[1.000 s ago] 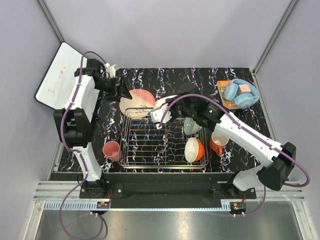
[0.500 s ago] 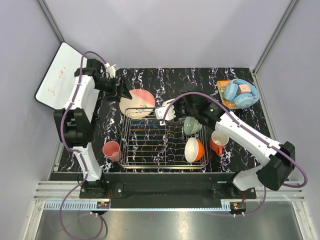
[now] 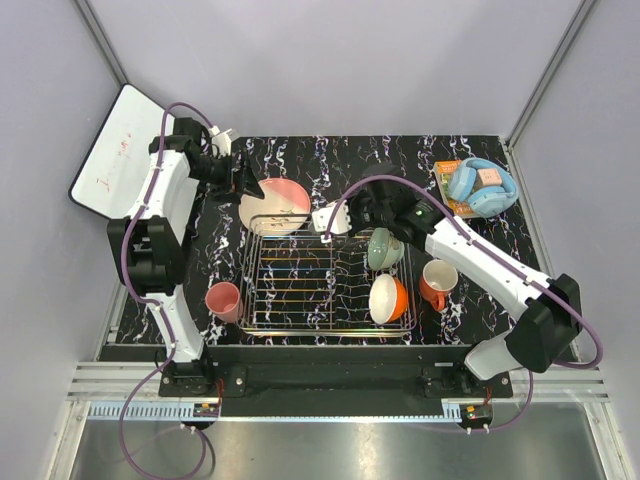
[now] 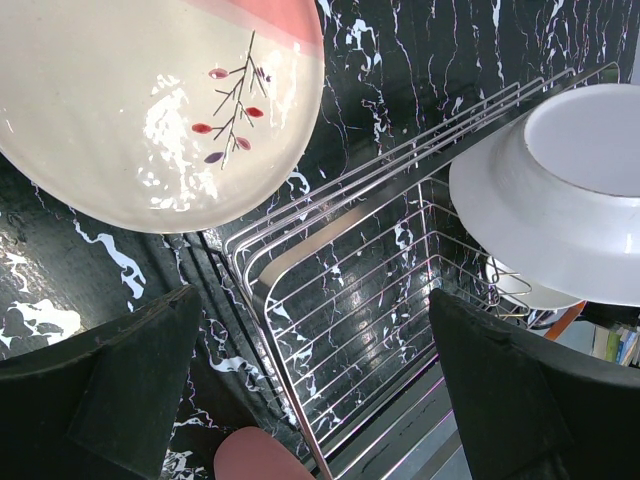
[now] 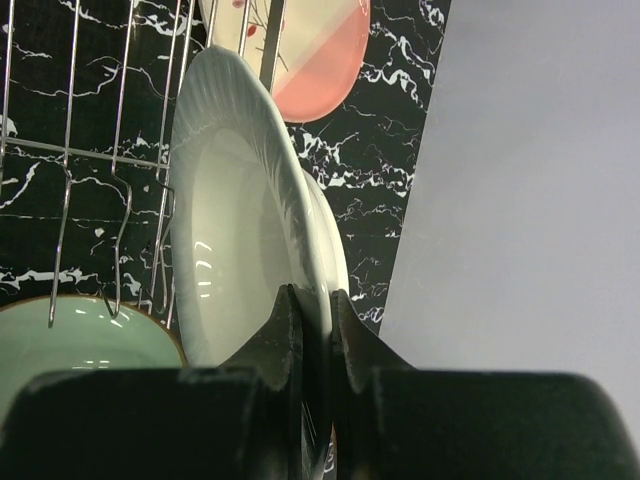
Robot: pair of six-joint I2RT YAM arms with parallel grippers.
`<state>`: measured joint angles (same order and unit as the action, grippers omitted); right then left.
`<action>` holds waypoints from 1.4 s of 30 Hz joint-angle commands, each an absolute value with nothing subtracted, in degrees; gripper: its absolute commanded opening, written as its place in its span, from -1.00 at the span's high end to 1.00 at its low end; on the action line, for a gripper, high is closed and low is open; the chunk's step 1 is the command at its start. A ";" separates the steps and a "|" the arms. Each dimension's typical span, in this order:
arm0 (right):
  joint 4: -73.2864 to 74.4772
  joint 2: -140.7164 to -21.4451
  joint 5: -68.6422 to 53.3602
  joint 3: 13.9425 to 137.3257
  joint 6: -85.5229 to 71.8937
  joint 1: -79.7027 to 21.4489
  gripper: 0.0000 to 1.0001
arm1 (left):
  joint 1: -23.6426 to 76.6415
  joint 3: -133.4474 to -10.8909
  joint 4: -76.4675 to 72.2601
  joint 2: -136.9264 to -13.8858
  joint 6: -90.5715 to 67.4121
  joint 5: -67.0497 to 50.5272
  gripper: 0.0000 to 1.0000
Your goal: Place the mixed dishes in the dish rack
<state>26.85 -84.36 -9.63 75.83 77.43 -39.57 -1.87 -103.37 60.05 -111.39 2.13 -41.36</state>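
Note:
My right gripper (image 3: 346, 219) (image 5: 316, 312) is shut on the rim of the white plate (image 3: 331, 220) (image 5: 235, 230), holding it on edge above the back edge of the dish rack (image 3: 325, 285) (image 4: 385, 300). The pink plate (image 3: 278, 205) (image 4: 150, 100) (image 5: 322, 50) lies flat on the table behind the rack's back left corner. Just left of it my left gripper (image 3: 251, 186) (image 4: 320, 395) hangs open and holds nothing. The mint-green bowl (image 3: 383, 248) (image 5: 85, 345) and the orange bowl (image 3: 388, 298) stand in the rack's right side. The pink cup (image 3: 223, 300) sits left of the rack, the orange mug (image 3: 437, 283) right of it.
Light-blue headphones (image 3: 480, 186) rest on a small box at the back right corner. A white board (image 3: 115, 150) leans off the table's back left corner. Grey walls close in the back and both sides.
My right gripper has shifted the white plate slightly back and to the right and turned it more edge-on over the rack's back edge. The left arm has stayed put.

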 commanded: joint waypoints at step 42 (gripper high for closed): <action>13.54 -82.00 -14.85 63.81 60.65 -35.24 1.00 | -1.67 -106.00 58.97 -112.15 2.46 -42.98 -0.98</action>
<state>11.86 -79.83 -12.27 62.15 67.66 -36.10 -1.87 -103.92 59.90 -112.57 2.04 -41.82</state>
